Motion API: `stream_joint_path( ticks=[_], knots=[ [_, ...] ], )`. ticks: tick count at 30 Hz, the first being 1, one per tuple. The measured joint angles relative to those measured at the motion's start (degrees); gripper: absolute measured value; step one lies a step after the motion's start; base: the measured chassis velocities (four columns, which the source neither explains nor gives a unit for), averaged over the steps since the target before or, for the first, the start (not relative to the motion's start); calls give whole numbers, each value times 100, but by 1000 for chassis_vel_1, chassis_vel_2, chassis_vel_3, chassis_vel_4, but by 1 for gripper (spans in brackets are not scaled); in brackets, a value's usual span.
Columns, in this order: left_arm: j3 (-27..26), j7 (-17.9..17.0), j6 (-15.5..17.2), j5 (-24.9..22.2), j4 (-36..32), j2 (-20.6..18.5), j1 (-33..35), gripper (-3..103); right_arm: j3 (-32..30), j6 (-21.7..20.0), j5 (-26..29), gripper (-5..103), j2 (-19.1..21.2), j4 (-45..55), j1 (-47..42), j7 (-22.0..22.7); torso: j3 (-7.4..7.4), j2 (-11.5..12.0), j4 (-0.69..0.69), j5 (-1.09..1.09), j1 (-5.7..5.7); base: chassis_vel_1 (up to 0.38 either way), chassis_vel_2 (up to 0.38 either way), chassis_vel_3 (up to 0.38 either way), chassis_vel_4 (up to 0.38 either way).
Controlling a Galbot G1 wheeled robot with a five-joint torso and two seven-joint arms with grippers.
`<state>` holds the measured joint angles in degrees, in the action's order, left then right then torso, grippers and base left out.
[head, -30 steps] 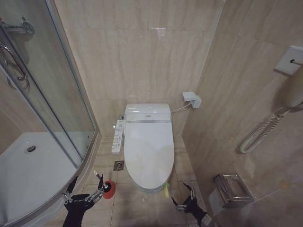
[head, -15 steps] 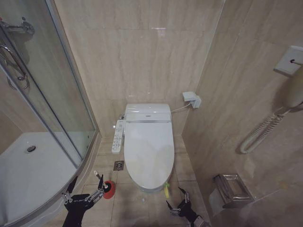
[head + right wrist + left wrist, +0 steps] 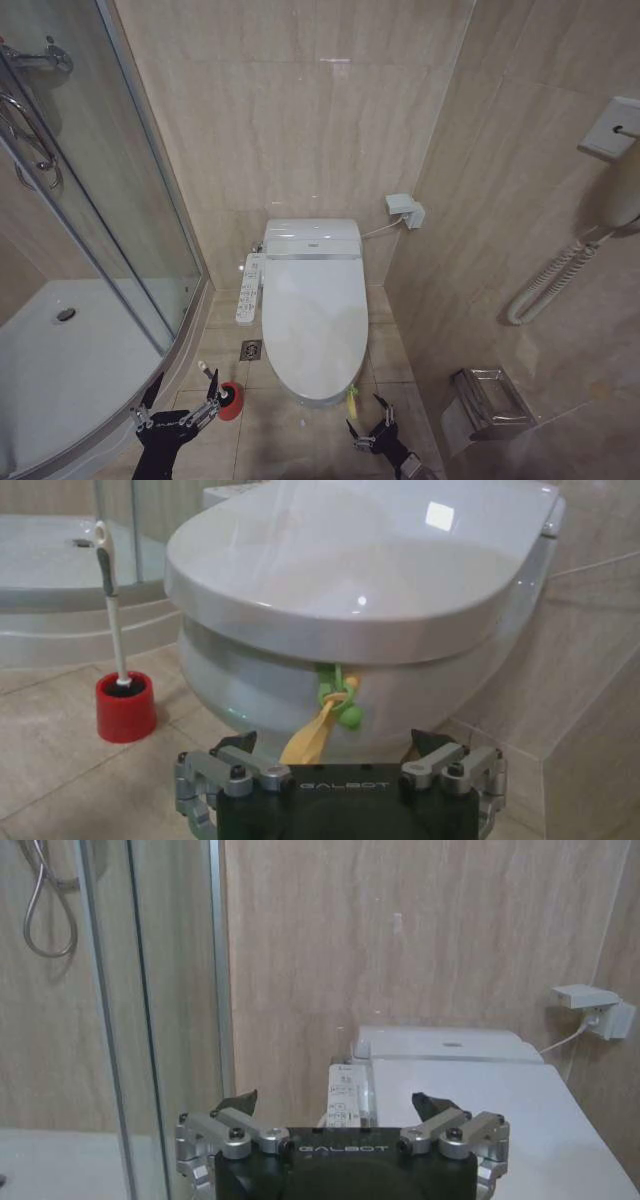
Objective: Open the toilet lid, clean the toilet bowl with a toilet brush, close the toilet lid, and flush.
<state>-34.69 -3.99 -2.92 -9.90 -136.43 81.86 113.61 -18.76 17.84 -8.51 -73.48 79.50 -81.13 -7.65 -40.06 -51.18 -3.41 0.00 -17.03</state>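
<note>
The toilet lid (image 3: 314,318) lies shut over the toilet bowl (image 3: 250,682), glossy white, with a green-and-yellow tag (image 3: 351,401) hanging from its front edge. My right gripper (image 3: 365,415) is open, low at the toilet's front right. In the right wrist view the tag (image 3: 333,705) hangs just ahead of the right gripper (image 3: 333,744), between its spread fingers, untouched. The toilet brush (image 3: 111,607) stands upright in its red holder (image 3: 230,400) on the floor left of the bowl. My left gripper (image 3: 180,392) hovers open beside that holder, holding nothing.
A glass shower enclosure (image 3: 120,230) with a raised tray curves along the left. The side control panel (image 3: 249,288) juts from the toilet's left. A floor drain (image 3: 250,350) sits near it. On the right wall hang a paper holder (image 3: 487,400) and a handset (image 3: 620,190).
My right gripper has moved left and closer to the toilet's front, nearing the hanging tag. The left arm has stayed put.
</note>
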Motion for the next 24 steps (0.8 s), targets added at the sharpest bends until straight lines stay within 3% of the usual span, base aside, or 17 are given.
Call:
stream_joint_path(
  ticks=[24],
  knots=[
    [0,0,0,0,0,0,0,100,18,53,-146,100,-180,-316,189,422,0,0,0,0,0,0,0,0,0]
  ],
)
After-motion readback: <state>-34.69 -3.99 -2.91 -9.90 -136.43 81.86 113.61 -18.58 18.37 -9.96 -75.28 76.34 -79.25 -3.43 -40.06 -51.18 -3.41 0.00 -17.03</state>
